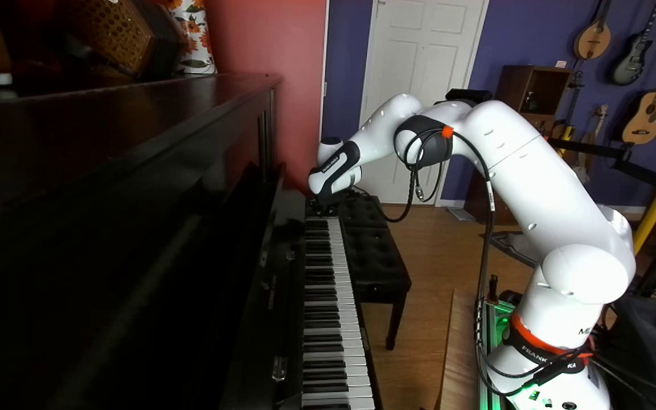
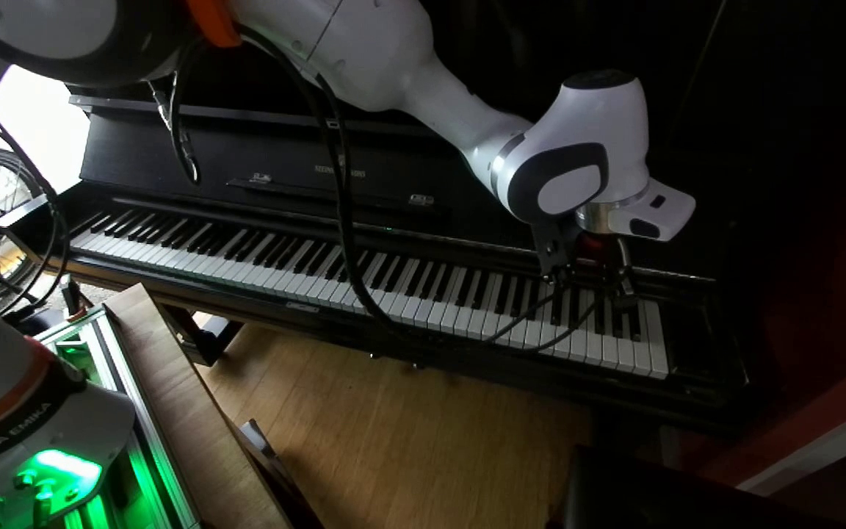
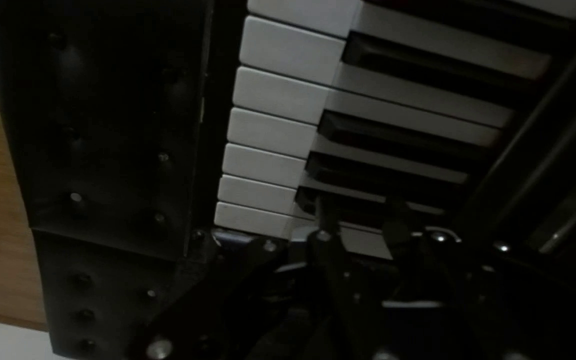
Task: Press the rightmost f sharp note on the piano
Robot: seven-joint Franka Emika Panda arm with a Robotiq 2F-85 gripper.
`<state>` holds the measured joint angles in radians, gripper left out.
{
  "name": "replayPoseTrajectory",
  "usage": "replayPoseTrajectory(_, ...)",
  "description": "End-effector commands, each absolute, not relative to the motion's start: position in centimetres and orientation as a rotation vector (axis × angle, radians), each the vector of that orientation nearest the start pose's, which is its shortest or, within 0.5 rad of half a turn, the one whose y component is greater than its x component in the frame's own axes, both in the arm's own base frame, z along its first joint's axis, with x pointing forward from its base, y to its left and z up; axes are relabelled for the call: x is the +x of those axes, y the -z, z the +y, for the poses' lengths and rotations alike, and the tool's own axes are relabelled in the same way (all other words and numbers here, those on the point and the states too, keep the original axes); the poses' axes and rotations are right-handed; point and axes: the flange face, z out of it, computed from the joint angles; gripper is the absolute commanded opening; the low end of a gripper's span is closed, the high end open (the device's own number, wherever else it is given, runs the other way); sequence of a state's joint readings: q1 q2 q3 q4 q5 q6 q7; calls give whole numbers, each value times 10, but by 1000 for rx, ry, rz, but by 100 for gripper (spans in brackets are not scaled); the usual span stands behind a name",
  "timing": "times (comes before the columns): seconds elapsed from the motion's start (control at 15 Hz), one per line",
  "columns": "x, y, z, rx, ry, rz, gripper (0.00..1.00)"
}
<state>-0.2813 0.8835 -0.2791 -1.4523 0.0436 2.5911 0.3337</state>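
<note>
The piano is a large dark upright with a long row of white and black keys; it shows in both exterior views [image 1: 279, 256] [image 2: 283, 158]. In the wrist view its last keys [image 3: 268, 162] run down to the gripper. The rightmost F sharp [image 3: 393, 137] is the third black key up from the end of the keyboard. My gripper [image 3: 358, 205] is open and empty, with its fingers apart over the last black key and a white key showing between them. In both exterior views the gripper [image 1: 322, 208] [image 2: 592, 288] is at the keyboard's right end. I cannot tell whether it touches a key.
The black padded bench [image 1: 373, 245] stands beside the keyboard; it also shows in the wrist view [image 3: 118, 125]. Arm cables [image 2: 349, 257] hang in front of the keys. The piano's fallboard [image 2: 467, 239] rises behind the keys. A red wall [image 1: 294, 114] is past the piano's end.
</note>
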Motion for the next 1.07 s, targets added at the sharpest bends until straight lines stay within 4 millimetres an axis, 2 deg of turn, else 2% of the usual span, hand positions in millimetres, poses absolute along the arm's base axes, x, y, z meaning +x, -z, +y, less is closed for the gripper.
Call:
replayPoseTrajectory(0.0, 648, -219, -351, -3049, 464, 1279, 62)
replayPoseTrajectory(0.33, 639, -247, -342, -3059, 472, 1257, 99)
replayPoseTrajectory(0.67, 619, -269, -334, -3127, 478, 1230, 100)
replayPoseTrajectory(1.0, 590, -286, -315, -3153, 382, 1206, 100)
